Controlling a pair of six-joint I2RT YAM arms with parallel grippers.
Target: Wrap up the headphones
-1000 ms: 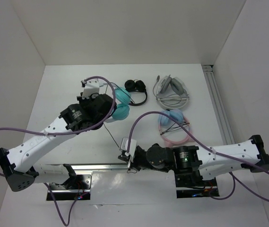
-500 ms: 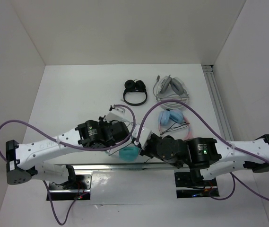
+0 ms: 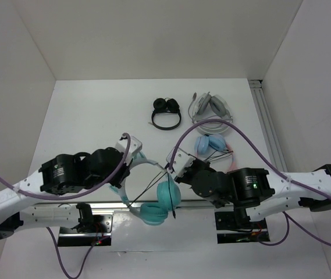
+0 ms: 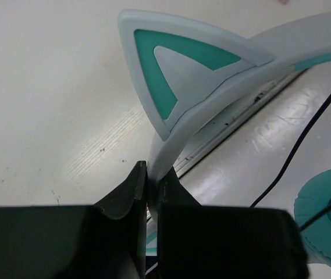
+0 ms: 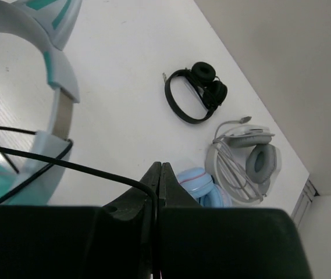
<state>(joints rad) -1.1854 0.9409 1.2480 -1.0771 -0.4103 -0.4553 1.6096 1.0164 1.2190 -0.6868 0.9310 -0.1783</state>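
The teal cat-ear headphones hang at the table's near edge, their two teal ear cups low between the arms. My left gripper is shut on their white-and-teal headband, just below one cat ear. My right gripper is shut on their thin black cable, which runs taut from the jaws towards the headband and ear cups. In the left wrist view the cable crosses to a teal cup at the lower right.
Small black headphones lie at the back middle. White-grey headphones with a bundled cord lie to their right. Pink-and-blue headphones lie just behind my right arm. A metal rail runs along the right wall.
The headphones have been lifted and swung round, so the cups now hang over the near edge. My left arm has moved towards the near edge. The right gripper holds the cable taut.
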